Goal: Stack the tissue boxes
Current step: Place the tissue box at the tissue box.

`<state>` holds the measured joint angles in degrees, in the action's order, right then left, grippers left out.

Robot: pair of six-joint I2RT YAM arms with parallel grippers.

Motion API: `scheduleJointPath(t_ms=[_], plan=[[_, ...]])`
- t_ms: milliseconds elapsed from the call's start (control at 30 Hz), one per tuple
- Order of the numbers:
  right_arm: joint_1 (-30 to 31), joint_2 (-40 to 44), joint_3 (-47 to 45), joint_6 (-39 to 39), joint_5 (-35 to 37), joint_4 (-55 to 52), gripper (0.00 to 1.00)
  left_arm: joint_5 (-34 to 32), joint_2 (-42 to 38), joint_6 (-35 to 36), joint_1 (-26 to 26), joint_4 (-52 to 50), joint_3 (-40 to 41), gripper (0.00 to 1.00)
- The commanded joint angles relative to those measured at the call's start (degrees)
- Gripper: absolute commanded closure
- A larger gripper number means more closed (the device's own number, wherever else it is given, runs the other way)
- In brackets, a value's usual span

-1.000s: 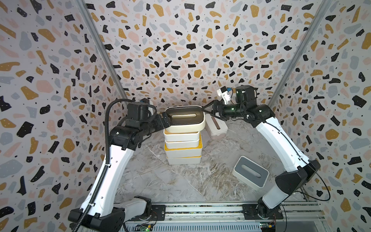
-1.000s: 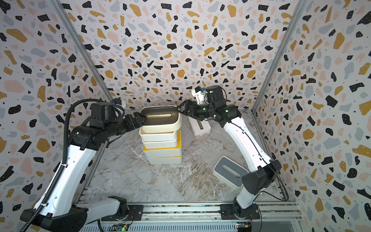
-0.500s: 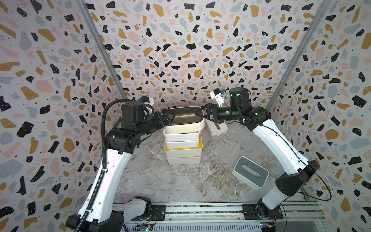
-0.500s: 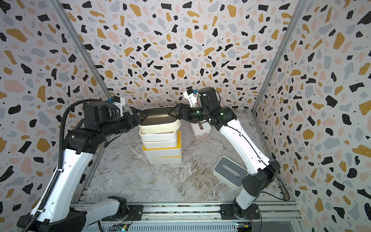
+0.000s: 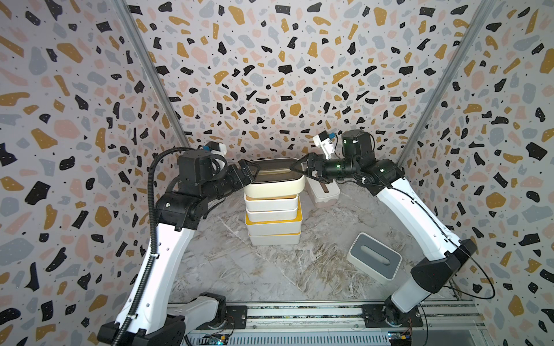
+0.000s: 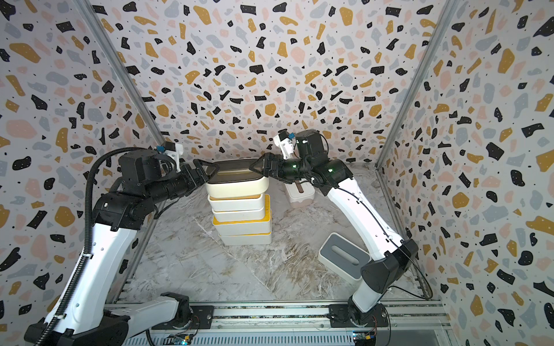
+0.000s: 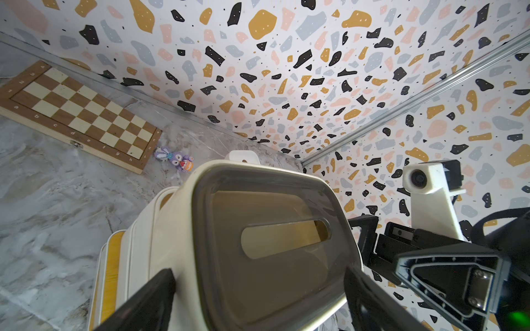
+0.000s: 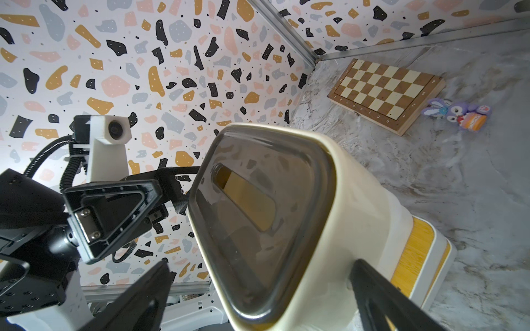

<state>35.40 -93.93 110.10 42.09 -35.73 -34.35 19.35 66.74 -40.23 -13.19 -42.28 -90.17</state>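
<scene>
Since the earlier frame the right hand has barely moved, staying at the right end of the top box. The left hand has risen slightly, and the top box itself has not shifted. Left hand [image 5: 250,172]: jaws straddle the left end of the top box [image 5: 274,181], spread to about its width; whether they press the walls cannot be told. The top box, a cream body with a dark olive-brown slotted lid, sits fifth on the stack [image 5: 272,223] at mid-worktop [image 5: 233,269], roughly square to the boxes below. Right hand [image 5: 299,171]: jaws wide, bracketing the right end, with a clear gap on one side in the right wrist view. Two boxes remain loose: the rear box [image 5: 325,193], just behind the right hand, and the grey box [image 5: 374,259], near the right arm's base. Handling, by judgement: a rigid, light, hollow shell whose smooth walls and rounded corners are likely slippery. Take hold across the short width, on the body walls below the lid rim, never on the lid. The stack is tall and narrow, so sideways force could topple it.
</scene>
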Motion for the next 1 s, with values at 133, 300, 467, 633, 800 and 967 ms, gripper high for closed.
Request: scheduleJointPath(t_ms=[133, 300, 467, 633, 800, 967], plan=[[3.5, 1.9, -0.4, 0.5, -3.2, 4.7, 0.01, -0.7, -1.4, 2.9, -0.7, -1.1, -2.7, 0.08], [3.2, 3.0, -2.7, 0.4, -1.5, 4.7, 0.01, 0.1, -1.2, 2.4, -0.7, 0.4, -2.0, 0.08], [1.6, 5.2, -4.6, 0.8, 0.9, 5.4, 0.01, 2.4, -0.8, 1.4, -0.7, 1.8, -1.1, 0.08], [1.5, 5.7, -4.5, 1.4, 0.1, 7.2, 0.01, 2.7, -0.3, 0.6, -0.7, 1.6, -1.1, 0.08], [1.6, 4.7, -4.2, 1.7, -2.3, 8.6, 0.01, 0.2, -0.9, 1.0, -0.7, 1.1, -1.6, 0.07], [0.9, 5.4, -3.3, -0.1, 1.5, 5.5, 0.01, -1.4, -1.1, 1.7, -0.7, 0.1, -1.7, 0.06]])
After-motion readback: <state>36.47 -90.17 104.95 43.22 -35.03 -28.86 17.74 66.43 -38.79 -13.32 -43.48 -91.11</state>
